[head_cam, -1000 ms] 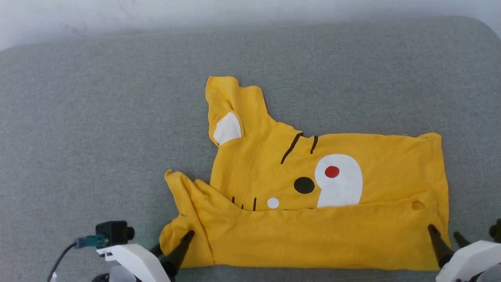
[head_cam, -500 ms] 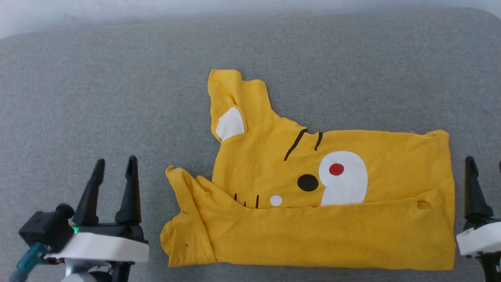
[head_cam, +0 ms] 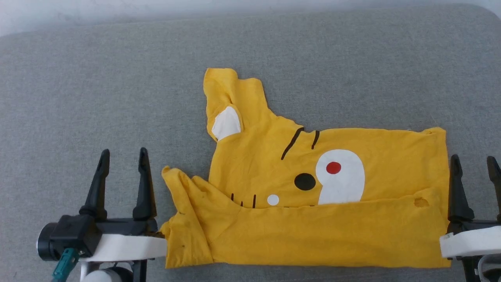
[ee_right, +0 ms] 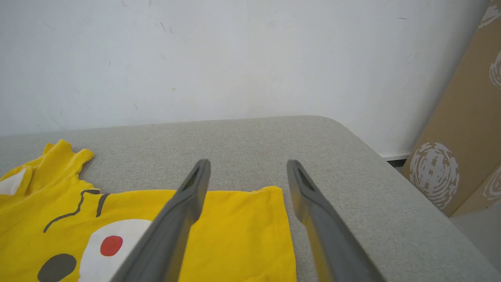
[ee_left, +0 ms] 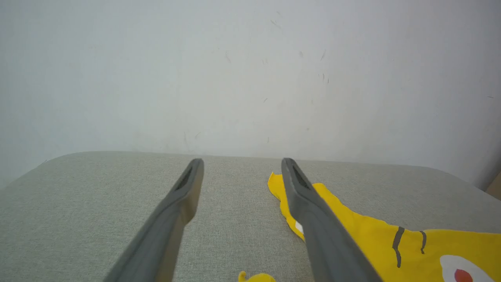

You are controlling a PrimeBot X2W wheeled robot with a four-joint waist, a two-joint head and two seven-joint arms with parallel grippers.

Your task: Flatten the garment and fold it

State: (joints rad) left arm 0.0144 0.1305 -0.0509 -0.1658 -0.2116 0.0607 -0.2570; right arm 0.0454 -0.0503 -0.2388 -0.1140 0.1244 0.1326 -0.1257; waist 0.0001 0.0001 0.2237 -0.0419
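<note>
The yellow garment [head_cam: 313,219] lies on the grey cushion, its near edge folded up over the lower part of the tiger face. One sleeve with a white ear patch sticks out toward the back. My left gripper [head_cam: 122,153] stands open just off the garment's left edge, empty. My right gripper [head_cam: 472,159] stands open at the garment's right edge, also empty. The left wrist view shows the open left gripper [ee_left: 240,162] over the cushion with the garment [ee_left: 391,243] to its right. In the right wrist view the open right gripper [ee_right: 247,163] hovers above the garment's [ee_right: 235,235] right hem.
The grey cushion [head_cam: 98,98] spreads wide around the garment. A white wall [ee_right: 195,58] stands behind it. A brown patterned cardboard box [ee_right: 462,137] leans beside the cushion's right end.
Both grippers have lifted away from the near edge of the garment and moved outward to its left and right sides, still open. The head camera has shifted a little.
</note>
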